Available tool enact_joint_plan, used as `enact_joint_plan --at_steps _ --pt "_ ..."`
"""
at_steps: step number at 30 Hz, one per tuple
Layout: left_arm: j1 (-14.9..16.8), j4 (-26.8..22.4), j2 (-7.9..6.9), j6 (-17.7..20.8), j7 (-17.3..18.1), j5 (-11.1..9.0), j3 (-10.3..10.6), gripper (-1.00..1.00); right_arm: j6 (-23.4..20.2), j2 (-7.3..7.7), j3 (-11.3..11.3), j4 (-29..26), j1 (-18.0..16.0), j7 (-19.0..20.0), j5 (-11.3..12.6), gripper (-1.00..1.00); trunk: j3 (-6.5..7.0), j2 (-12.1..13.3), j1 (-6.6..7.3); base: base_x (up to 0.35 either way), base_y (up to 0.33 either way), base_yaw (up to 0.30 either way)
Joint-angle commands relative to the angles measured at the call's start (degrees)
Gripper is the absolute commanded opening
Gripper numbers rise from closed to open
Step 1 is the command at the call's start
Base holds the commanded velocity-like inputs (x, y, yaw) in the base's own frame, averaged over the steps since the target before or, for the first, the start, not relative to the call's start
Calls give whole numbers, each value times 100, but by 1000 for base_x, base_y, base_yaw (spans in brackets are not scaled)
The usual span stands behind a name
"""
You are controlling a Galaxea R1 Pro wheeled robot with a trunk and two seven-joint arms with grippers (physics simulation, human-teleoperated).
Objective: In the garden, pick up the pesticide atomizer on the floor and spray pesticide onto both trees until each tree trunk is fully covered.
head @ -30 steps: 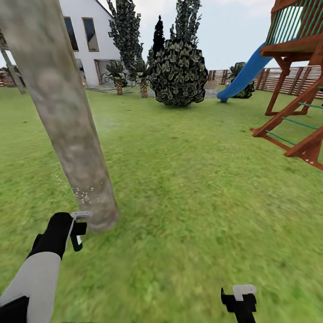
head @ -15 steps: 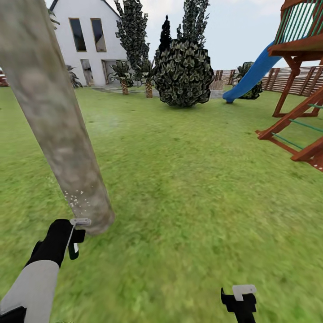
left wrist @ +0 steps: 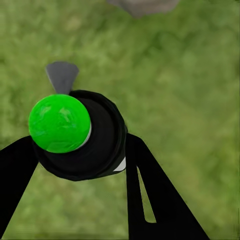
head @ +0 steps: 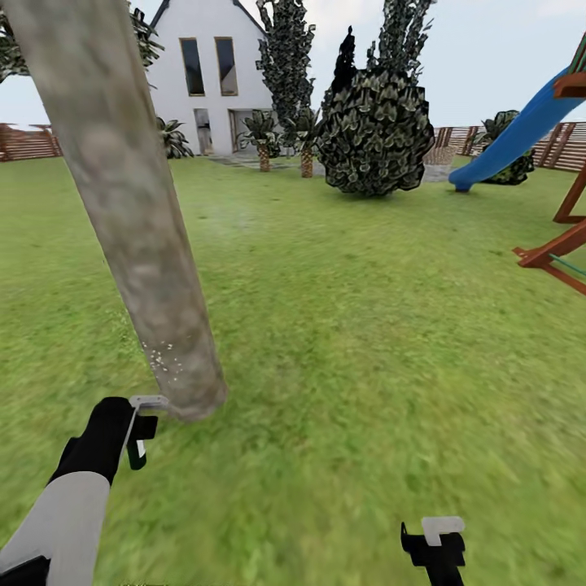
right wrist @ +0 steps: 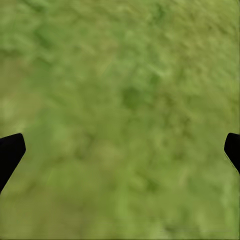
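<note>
A thick tree trunk (head: pixel 138 228) of mottled grey-brown bark leans up from the grass at the left of the head view. White spray specks (head: pixel 163 358) dot its base. My left gripper (head: pixel 138 431) hangs just in front of that base, shut on the pesticide atomizer (left wrist: pixel 80 135), a black round body with a bright green cap held between the two black fingers (left wrist: pixel 150 185). The foot of the trunk (left wrist: pixel 142 6) shows beyond it in the left wrist view. My right gripper (head: pixel 435 537) is low at the front right, open over bare grass (right wrist: pixel 120 100).
Open lawn (head: pixel 366 325) stretches ahead. A wooden play frame (head: pixel 561 244) with a blue slide (head: pixel 521 138) stands at the right. A large dark bush (head: pixel 374 130), small palms (head: pixel 262 134), a white house (head: pixel 207 73) and a slatted fence (head: pixel 28 142) lie far back.
The head view has swung left, so the house, bush and slide sit further right in the picture. The left gripper stays at the trunk's base with the atomizer, spray specks still there.
</note>
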State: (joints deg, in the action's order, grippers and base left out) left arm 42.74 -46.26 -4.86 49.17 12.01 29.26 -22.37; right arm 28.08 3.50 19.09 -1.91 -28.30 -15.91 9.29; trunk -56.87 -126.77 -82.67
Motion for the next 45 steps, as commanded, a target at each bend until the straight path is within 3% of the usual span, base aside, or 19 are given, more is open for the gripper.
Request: enact_joint_plan --at_steps 1,6,21,45 --pt "6 -6 21 14 55 71 -8 -100 13 1 50 -2 0 -9 55 100 -5 -2 0 127 -228 257" --pt "6 -7 80 6 31 71 5 -100 15 9 42 -2 0 -9 53 100 -5 -2 0 137 -239 41" --pt "6 -21 73 5 20 80 -2 -100 13 4 50 -2 0 -9 49 100 -5 -2 0 137 -243 5" --pt "6 -24 64 5 20 80 -37 -100 13 1 50 -2 0 -9 50 100 -5 -2 0 112 -257 222"
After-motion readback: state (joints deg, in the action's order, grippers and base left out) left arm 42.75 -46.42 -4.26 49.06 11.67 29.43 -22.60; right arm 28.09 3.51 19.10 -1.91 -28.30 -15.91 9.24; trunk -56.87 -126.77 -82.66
